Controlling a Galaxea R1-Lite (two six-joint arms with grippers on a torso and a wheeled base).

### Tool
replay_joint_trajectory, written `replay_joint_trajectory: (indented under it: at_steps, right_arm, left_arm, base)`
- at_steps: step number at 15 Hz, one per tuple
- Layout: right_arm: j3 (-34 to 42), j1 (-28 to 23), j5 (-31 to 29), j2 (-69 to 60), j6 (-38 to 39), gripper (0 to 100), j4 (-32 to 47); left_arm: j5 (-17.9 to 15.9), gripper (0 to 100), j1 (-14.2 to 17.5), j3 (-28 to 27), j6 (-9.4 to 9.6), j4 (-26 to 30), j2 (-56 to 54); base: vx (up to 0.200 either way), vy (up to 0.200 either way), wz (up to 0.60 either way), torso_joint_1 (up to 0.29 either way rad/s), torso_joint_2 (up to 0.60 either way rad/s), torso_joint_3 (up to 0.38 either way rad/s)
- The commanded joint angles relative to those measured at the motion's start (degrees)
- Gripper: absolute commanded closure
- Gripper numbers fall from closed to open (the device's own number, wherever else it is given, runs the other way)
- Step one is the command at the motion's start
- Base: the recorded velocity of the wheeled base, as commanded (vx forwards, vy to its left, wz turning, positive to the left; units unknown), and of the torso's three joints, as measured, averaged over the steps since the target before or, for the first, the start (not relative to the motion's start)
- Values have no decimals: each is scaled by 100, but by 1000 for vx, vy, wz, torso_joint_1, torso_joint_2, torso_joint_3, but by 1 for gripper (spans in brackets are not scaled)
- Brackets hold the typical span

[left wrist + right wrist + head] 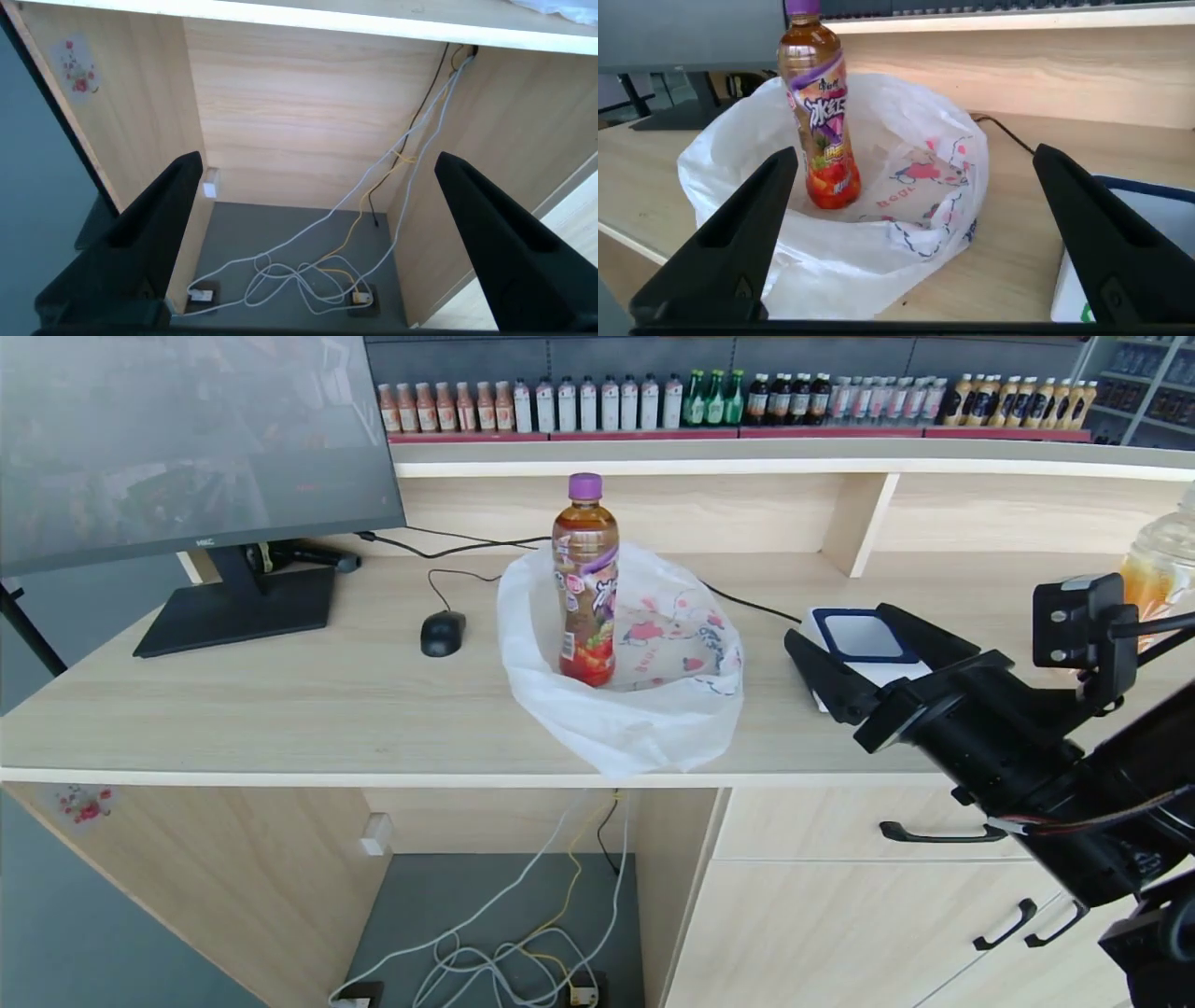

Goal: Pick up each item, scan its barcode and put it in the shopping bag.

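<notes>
A tea bottle (585, 583) with a purple cap stands upright inside the open white shopping bag (653, 709) at the middle of the counter. In the right wrist view the same bottle (822, 112) and bag (915, 215) lie ahead of the fingers. My right gripper (840, 625) is open and empty, low over the white, blue-framed scanner (864, 637), to the right of the bag. A second bottle (1158, 569) of yellow drink shows at the far right edge. My left gripper (318, 159) is open and empty, below the counter top and facing the cable recess.
A monitor (187, 429) and a black mouse (442, 633) occupy the counter's left side. A raised shelf (747, 467) runs along the back, with rows of bottles (728, 401) behind it. Cables (523, 943) hang under the counter. Drawers with black handles (934, 835) are at lower right.
</notes>
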Motion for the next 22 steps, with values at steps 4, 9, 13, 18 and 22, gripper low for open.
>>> replay_joint_trajectory:
  at_steps: [4,9,13,18,22]
  right_arm:
    - [11,-30,1,73,-4,0,-9]
    - [-103,-21,1,178,-4,0,-9]
    - [-59,-144,1,169,5,0,-9]
    - [11,-179,1,143,5,0,-9]
    - [29,-223,1,161,5,0,-9]
  left_arm:
    - [9,0,9,1,-46,6,-2]
    - [9,0,0,1,-46,6,-2]
    - [9,0,0,1,-37,-2,-2]
    - [9,0,0,1,-37,-2,-2]
    - [9,0,0,1,-37,-2,-2]
  base:
    - [0,-200,0,1,5,5]
    - [0,-200,0,0,4,0]
    - [0,-200,0,0,1,5]
    - [0,-200,0,1,2,2]
    - [0,-200,0,0,7,4]
